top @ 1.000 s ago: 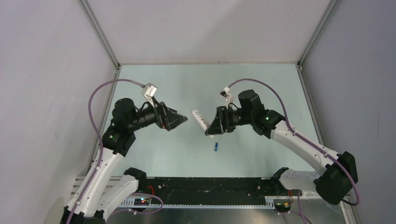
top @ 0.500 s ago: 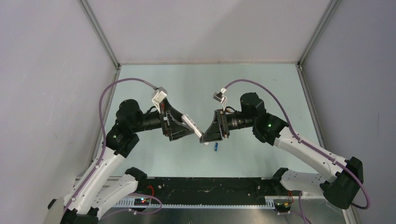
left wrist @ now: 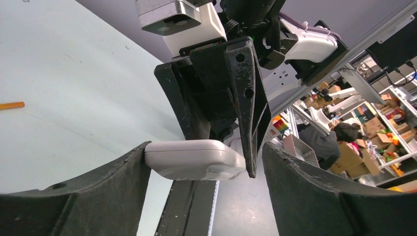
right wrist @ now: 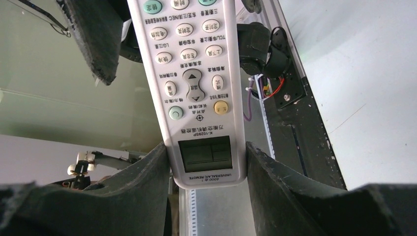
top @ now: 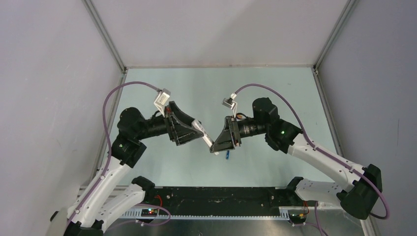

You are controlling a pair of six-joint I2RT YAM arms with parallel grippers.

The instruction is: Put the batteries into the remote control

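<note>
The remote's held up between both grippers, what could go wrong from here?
The right gripper pinches the remote control only at its display end, so it could pivot. The left gripper is open, one finger touching the far end; closing unevenly may shove it. A drop could hit the blue battery.

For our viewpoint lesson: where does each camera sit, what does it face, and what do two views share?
Top external: above, behind the bases, looking down at the table; both arms show.
Left wrist: on the left arm, facing the right gripper; own fingers show.
Right wrist: on the right arm, facing the remote control keypad; own fingers show.
Shared: all show the remote control.
</note>
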